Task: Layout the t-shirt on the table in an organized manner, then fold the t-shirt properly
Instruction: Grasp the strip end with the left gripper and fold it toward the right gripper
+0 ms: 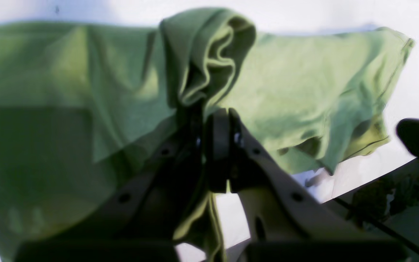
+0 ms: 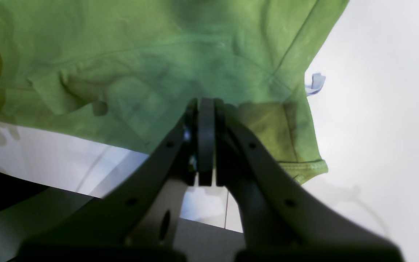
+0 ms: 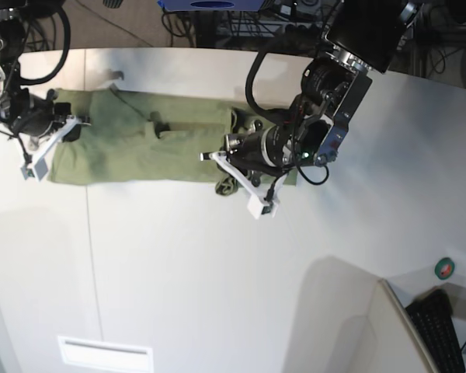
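The olive-green t-shirt (image 3: 140, 144) lies stretched sideways across the far part of the off-white table (image 3: 217, 272). My left gripper (image 3: 229, 172) is at the shirt's bunched end on the right of the base view. In the left wrist view it (image 1: 209, 116) is shut on a raised fold of the shirt (image 1: 286, 91), with cloth hanging below the fingers. My right gripper (image 3: 50, 144) is at the shirt's other end. In the right wrist view it (image 2: 206, 109) is shut over the shirt's (image 2: 140, 65) flat cloth. A small white tag (image 2: 315, 83) shows beside the cloth.
A thin dark seam line (image 3: 89, 256) runs down the table, and a white label (image 3: 105, 353) lies near the front edge. A green tape roll (image 3: 445, 269) and a keyboard (image 3: 443, 330) sit at the lower right. Cables crowd the back.
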